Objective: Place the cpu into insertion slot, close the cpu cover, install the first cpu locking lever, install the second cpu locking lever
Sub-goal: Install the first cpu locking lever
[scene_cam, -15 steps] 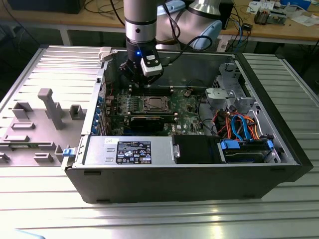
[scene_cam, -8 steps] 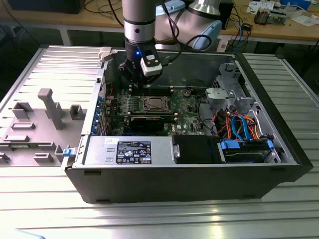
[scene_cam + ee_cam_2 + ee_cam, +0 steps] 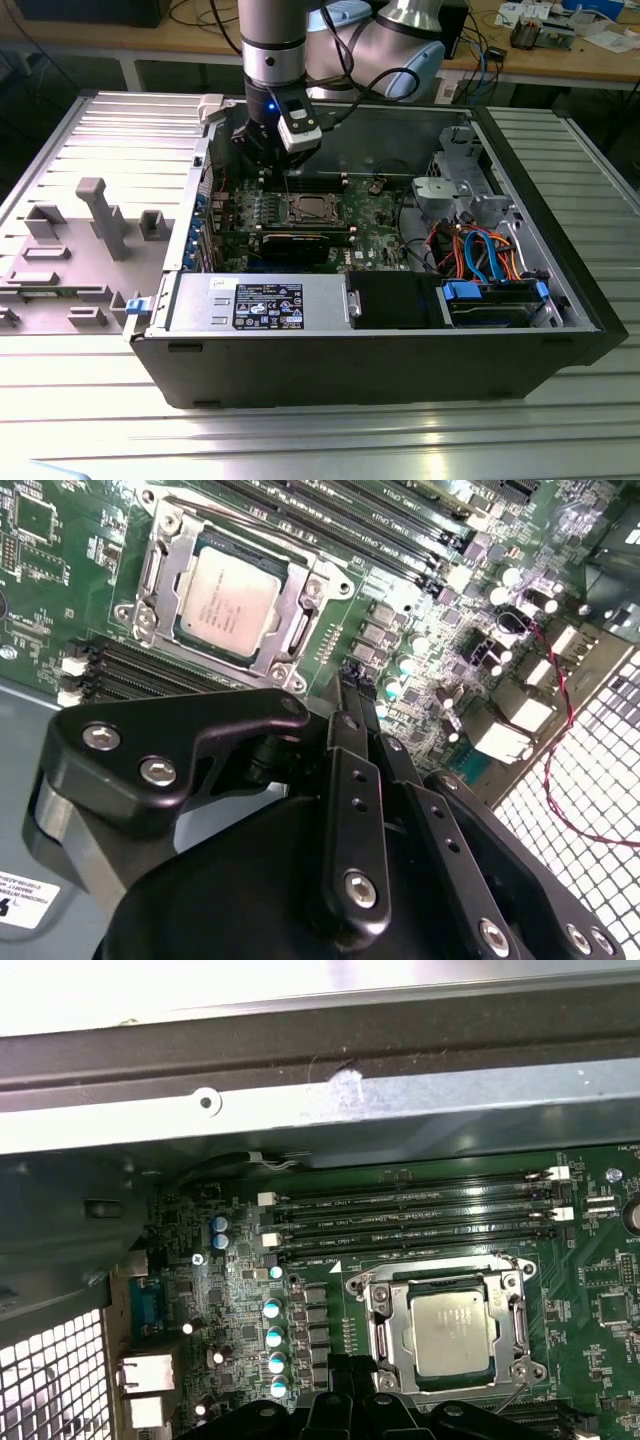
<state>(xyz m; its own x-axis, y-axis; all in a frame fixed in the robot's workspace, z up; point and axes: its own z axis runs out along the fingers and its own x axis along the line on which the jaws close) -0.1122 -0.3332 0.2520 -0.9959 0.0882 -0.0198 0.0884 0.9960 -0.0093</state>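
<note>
No print can be read with certainty. The cpu bears faint lines of marking on its metal top, too fine to make out. Just beside the cpu, tiny white lettering runs along the memory slots, illegible. Well apart from the cpu, a black label on the grey box carries white print and blue marks, unreadable.

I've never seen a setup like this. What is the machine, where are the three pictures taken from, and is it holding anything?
It is one robot arm above an open computer case on a metal table. The exterior view looks on from off the arm; both wrist views ride on the arm, looking past its black end effector at the motherboard. The cpu already lies seated there, with the cpu cover framing it. I see nothing in the end effector.
</note>
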